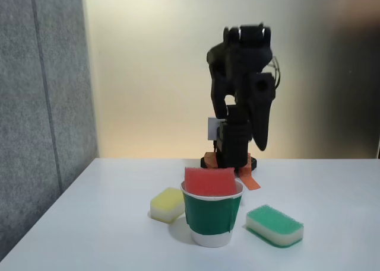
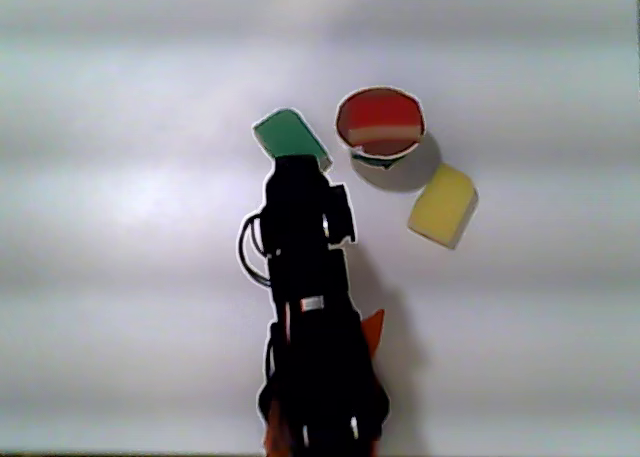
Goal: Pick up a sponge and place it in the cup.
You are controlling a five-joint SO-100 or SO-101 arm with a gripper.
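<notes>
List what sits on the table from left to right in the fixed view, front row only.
yellow sponge → cup with the red sponge standing in it → green sponge.

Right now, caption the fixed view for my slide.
Red sponge stands in the cup; arm raised behind.

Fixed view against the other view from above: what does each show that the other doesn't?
Fixed view: the cup's dark green side and white base, with the sponge sticking up above its rim, and the tool hanging raised behind. From above: the cup's round mouth and the sponge's cream edge. Both: red sponge in the cup, green sponge and yellow sponge on either side.
</notes>
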